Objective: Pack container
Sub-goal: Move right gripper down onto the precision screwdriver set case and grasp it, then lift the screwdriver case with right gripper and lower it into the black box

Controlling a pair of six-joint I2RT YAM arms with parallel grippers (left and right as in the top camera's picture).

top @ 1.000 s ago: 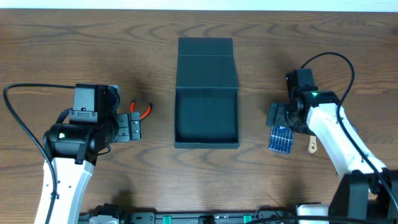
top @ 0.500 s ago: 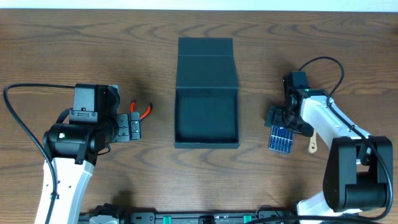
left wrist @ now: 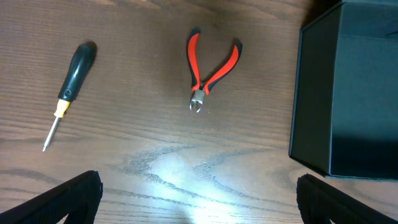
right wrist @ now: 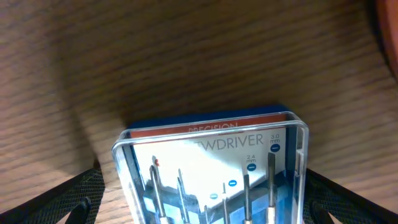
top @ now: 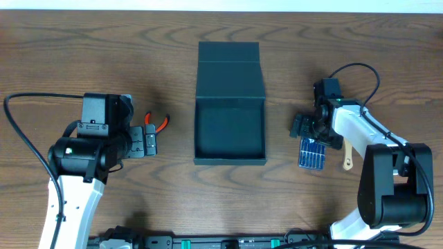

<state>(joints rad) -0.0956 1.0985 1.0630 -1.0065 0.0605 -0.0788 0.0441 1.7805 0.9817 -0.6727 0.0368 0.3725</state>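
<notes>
closing from here, the right gripper [right wrist: 205, 202], jaws apart astride the clear screwdriver case [right wrist: 211, 155], might catch only its top edge and tip it. left gripper [left wrist: 205, 205] also apart, empty. container [top: 230, 131] lies open mid-frame overhead.
</notes>
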